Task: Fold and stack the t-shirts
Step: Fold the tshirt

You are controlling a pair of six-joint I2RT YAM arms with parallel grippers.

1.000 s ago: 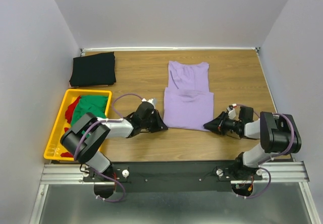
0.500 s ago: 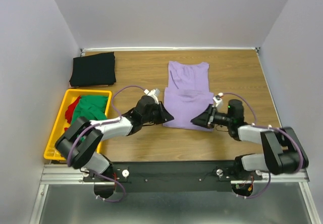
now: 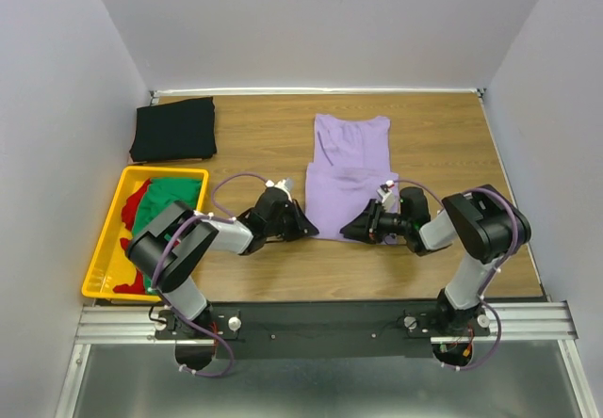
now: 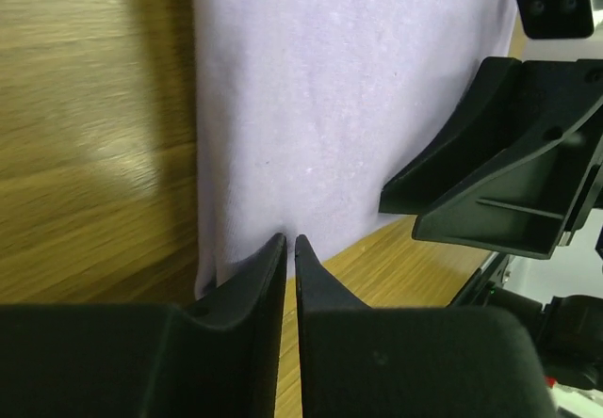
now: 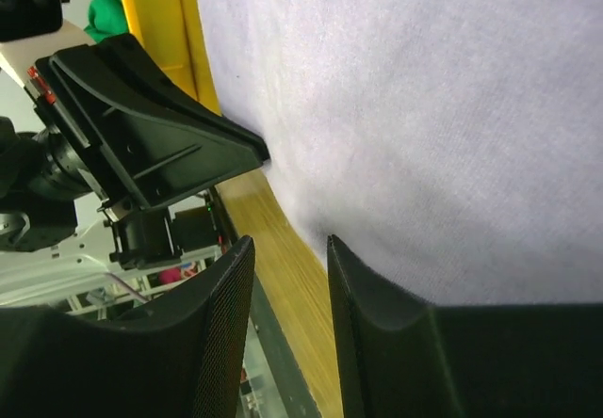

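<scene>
Flanking lavender t-shirt point(image 3: 350, 187) hem, left tool point(image 3: 307, 233) closed, right tool point(image 3: 345, 233) parted

No text, label, brand, number or sign can be read in any view.

Even, bright overhead light; wrist views show blurred near foregrounds.
</scene>
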